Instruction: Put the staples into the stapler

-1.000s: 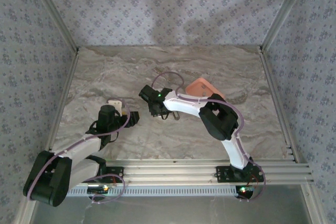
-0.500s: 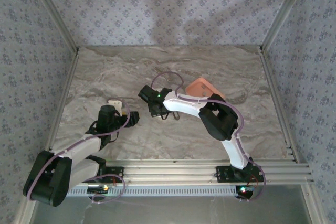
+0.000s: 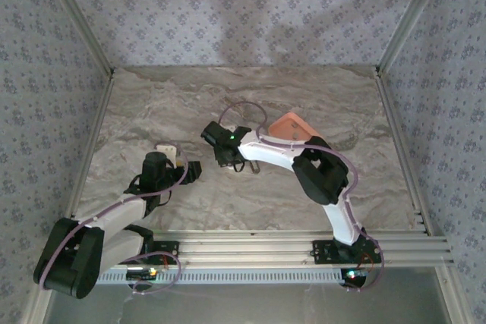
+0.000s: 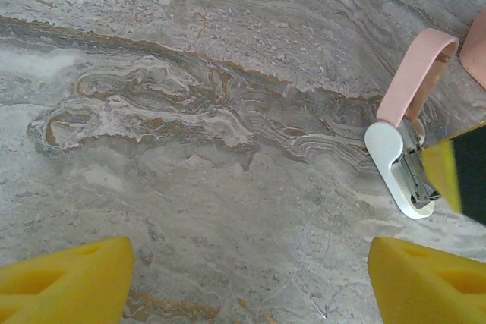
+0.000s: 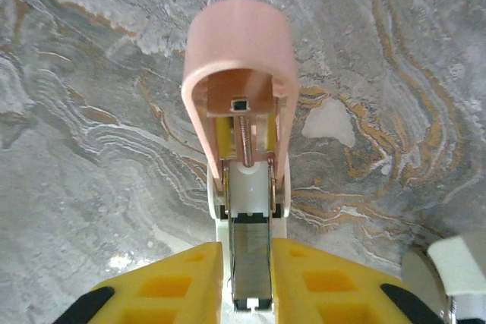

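Mid-table, right hand (image 5: 249, 278) pinching stapler (image 5: 241, 43), left hand (image 4: 247, 282) spread nearby

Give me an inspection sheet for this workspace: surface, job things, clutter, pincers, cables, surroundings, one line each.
Surface: marbled table, no spills seen.
Job's things: stapler, pink lid swung open, magazine exposed; salmon tray beyond the right arm, partly hidden by it; staples too small to tell.
Clutter: small metal-and-white object beside the right gripper.
Grippers: right pincer shut on the stapler; left pincer open, holding nothing.
Cables: purple cable loops along each arm.
Surroundings: patterned walls; metal rails at the near edge.
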Motion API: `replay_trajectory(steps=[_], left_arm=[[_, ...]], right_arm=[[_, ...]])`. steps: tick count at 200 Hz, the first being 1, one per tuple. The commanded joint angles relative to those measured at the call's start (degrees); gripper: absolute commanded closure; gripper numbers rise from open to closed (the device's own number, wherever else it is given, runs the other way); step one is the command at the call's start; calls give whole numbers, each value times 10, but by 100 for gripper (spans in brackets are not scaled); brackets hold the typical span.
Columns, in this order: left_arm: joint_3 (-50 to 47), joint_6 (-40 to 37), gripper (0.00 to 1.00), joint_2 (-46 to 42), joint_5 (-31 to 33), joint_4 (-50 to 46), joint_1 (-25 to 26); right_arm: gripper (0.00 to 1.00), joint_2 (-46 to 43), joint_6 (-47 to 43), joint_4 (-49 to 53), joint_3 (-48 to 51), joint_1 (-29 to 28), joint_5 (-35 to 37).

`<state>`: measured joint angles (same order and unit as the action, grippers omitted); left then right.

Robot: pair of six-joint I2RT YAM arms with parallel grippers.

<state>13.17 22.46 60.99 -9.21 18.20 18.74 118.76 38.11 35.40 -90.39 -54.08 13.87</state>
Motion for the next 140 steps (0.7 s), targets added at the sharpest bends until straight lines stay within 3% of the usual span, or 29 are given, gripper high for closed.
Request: replay_trajectory(steps=[1, 51, 140], left_arm=[[14, -8, 19, 5, -8, 19, -3], [16, -7, 19, 10, -10, 20, -3], [16, -7, 19, 8, -8, 16, -3]], right_arm=[[81, -31, 5, -7, 18, 6, -7], [90, -28, 15, -38, 42, 16, -45], [92, 11, 21, -39, 45, 27, -56]])
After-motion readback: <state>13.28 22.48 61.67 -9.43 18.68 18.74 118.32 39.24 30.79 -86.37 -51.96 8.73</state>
